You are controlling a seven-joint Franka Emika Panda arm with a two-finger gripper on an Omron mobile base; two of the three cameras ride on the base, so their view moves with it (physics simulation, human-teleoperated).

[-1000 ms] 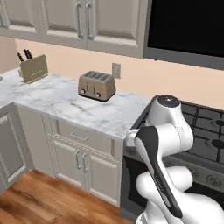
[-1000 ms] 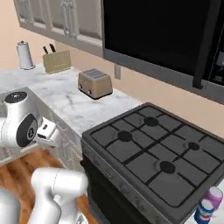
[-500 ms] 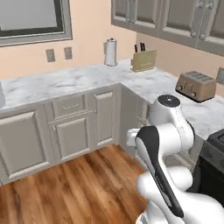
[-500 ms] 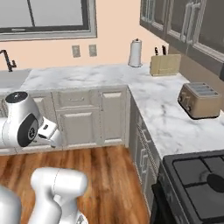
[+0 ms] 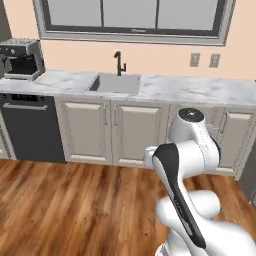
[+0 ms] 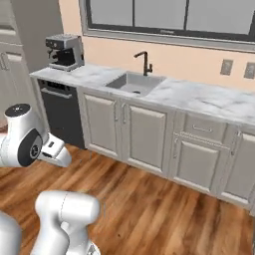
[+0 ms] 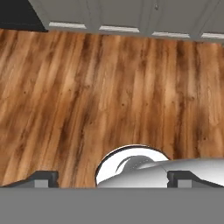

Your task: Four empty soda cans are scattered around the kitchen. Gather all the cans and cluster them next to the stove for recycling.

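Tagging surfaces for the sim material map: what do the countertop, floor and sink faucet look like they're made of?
Countertop: looks like polished marble or a marble-look stone, white with soft grey veining.
Floor: wood planks, warm brown, with visible grain and plank seams; could be laminate.
Faucet: probably metal with a matte black finish, dark and thin with no bright highlights.

One sink, one faucet, one coffee machine, two wall outlets.
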